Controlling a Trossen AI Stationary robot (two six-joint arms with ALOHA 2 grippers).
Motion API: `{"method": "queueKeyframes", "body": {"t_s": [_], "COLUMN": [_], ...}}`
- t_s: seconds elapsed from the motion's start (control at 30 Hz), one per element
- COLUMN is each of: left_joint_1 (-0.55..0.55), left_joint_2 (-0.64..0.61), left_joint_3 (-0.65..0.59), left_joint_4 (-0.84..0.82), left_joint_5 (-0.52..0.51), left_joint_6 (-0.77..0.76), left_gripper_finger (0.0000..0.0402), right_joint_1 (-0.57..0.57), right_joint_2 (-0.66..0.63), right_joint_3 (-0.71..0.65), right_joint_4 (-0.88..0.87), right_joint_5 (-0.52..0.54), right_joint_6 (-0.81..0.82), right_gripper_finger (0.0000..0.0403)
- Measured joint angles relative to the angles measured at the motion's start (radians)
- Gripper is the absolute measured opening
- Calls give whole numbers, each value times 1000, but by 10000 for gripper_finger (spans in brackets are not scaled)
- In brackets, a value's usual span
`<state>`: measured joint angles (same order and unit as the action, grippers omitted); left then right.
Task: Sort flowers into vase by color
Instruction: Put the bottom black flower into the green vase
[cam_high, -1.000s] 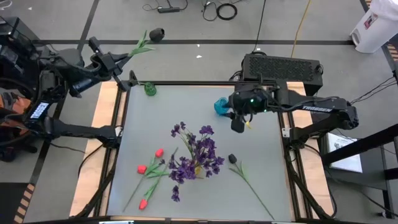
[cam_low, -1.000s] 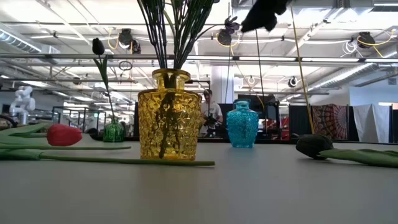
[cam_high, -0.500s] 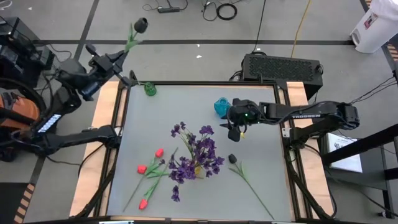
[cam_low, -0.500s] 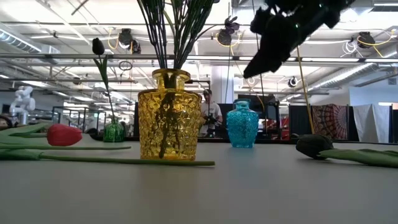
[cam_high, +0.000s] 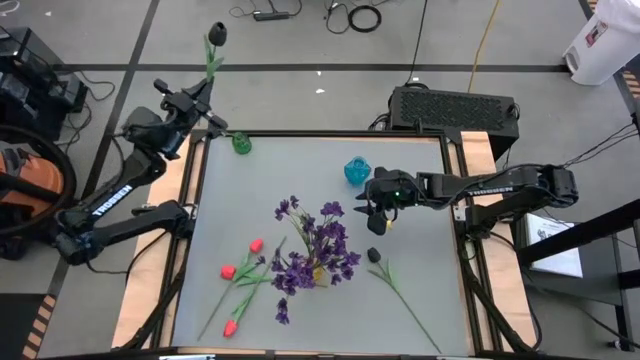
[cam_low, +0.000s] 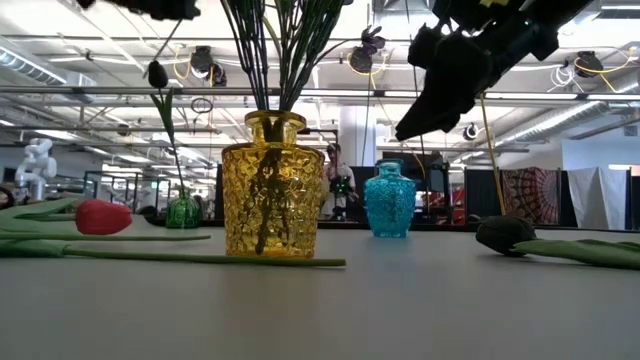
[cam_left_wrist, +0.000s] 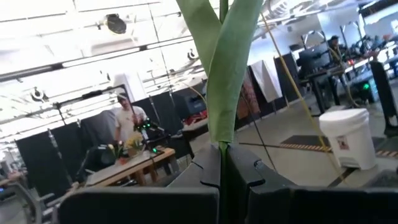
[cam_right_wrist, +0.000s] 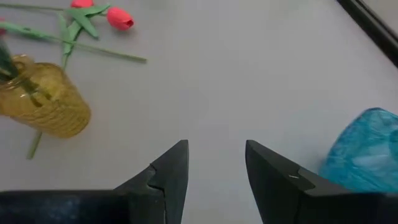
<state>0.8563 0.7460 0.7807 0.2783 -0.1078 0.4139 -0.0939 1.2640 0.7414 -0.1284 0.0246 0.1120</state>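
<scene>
Swinging tableward, left hand (cam_high: 196, 98) clamps a black-headed green-stemmed flower (cam_high: 213, 48); right hand (cam_high: 379, 222) descends open, empty. Purple sprays (cam_high: 315, 248) sit vased; red tulips (cam_high: 240, 270) remain.

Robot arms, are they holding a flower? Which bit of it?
The left pincer pinches a black-headed flower by its green stem, below the leaves. The right pincer is open over the table, holding nothing.

Grey table (cam_high: 420, 300) carried three vases: small green vase (cam_high: 241, 144) at far left corner, blue vase (cam_high: 356, 171) mid-back, yellow vase (cam_low: 271, 186) centre holding purple sprays (cam_high: 312, 245). Three red tulips (cam_high: 238, 272) lay front-left. One black-headed bloom (cam_high: 374, 255) lay front-right, its stem running toward the near edge.
</scene>
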Motion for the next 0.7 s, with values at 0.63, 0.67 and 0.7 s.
{"method": "queueKeyframes", "body": {"t_s": [0.63,0.67,0.7], "left_joint_1": [364,375,385], "left_joint_2": [98,116,134], "left_joint_3": [-66,-66,-66], "left_joint_4": [219,227,235], "left_joint_5": [443,466,486], "left_joint_6": [-295,-304,-314], "left_gripper_finger": [1,1,1], "right_joint_1": [156,159,164], "right_joint_2": [0,0,0], "right_joint_3": [-1,-1,-1], "right_joint_4": [127,128,129], "right_joint_5": [4,4,4], "right_joint_6": [24,33,41], "right_gripper_finger": [151,151,151]}}
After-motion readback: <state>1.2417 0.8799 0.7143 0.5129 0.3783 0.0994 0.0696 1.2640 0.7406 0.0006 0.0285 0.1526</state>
